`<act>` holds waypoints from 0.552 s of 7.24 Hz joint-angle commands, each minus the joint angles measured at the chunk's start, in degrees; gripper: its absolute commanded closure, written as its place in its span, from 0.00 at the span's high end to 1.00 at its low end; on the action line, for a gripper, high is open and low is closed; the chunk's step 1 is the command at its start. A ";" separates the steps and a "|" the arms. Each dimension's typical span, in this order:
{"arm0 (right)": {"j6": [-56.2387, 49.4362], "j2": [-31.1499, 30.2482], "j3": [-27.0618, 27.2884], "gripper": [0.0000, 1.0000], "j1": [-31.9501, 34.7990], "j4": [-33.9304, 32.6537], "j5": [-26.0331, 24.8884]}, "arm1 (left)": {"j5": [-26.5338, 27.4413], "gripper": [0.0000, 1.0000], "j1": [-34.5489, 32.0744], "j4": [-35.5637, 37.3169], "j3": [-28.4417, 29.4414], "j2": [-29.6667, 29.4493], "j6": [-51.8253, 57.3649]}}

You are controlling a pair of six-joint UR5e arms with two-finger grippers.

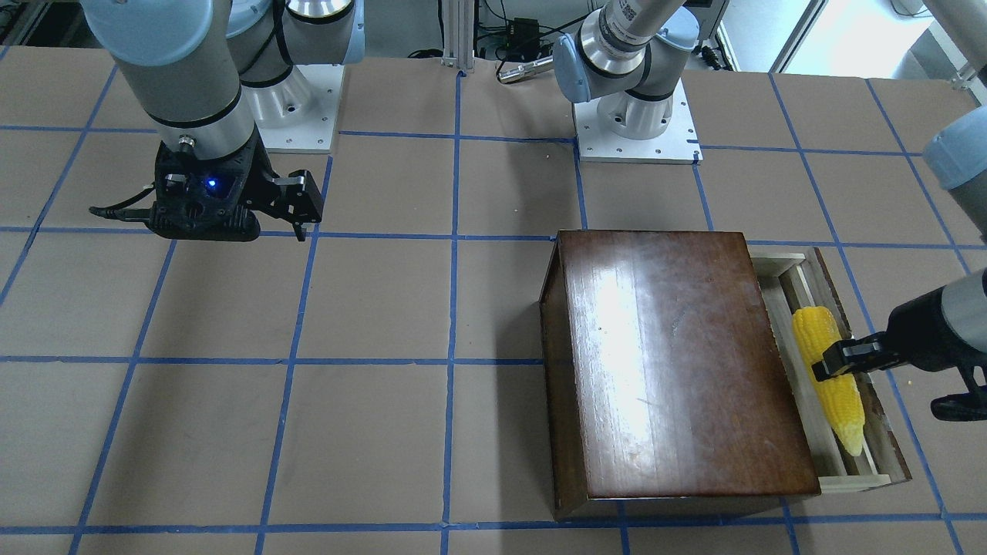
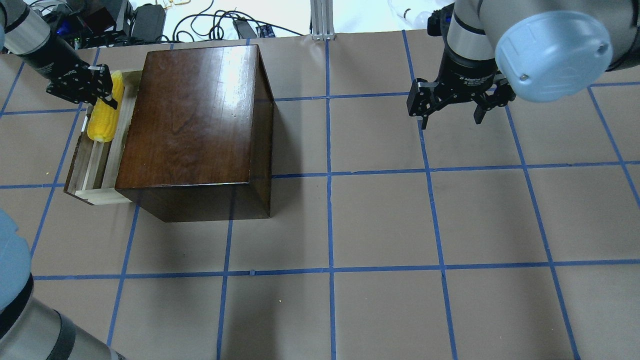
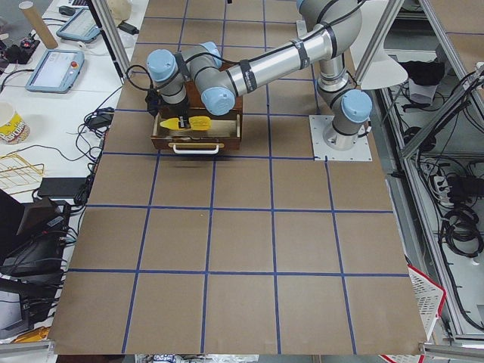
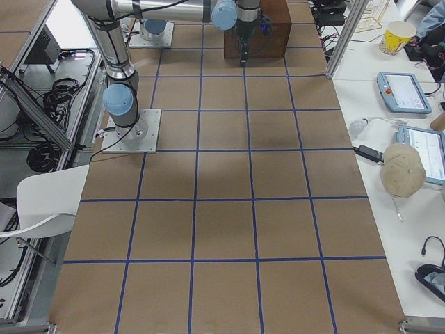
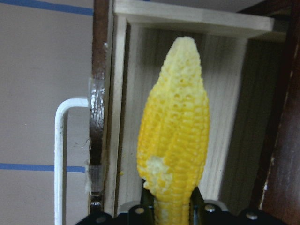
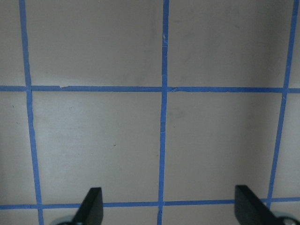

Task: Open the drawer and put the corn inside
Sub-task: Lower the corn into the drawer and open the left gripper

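Note:
The drawer is pulled open from the dark-brown cabinet, which also shows in the overhead view. My left gripper is shut on the yellow corn and holds it lengthwise over the drawer's pale tray. In the left wrist view the corn stands between the fingers, paler tip pointing away, inside the drawer walls. I cannot tell whether it touches the bottom. My right gripper is open and empty above the bare table, far from the cabinet.
The drawer's white wire handle sticks out from the dark front panel. The table is brown paper with a blue tape grid. The arm bases stand at the robot's edge of the table.

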 commanded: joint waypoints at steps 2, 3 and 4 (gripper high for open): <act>0.00 0.00 0.00 1.00 0.00 0.03 0.00 | -2.82 0.06 0.04 2.88 -3.38 -0.62 0.68; 0.00 0.00 0.00 1.00 0.00 0.04 0.00 | -2.73 0.37 0.04 3.50 -4.00 -0.62 0.68; 0.00 0.00 0.00 1.00 0.00 0.04 0.00 | -2.73 0.51 0.04 3.51 -4.00 -0.54 0.60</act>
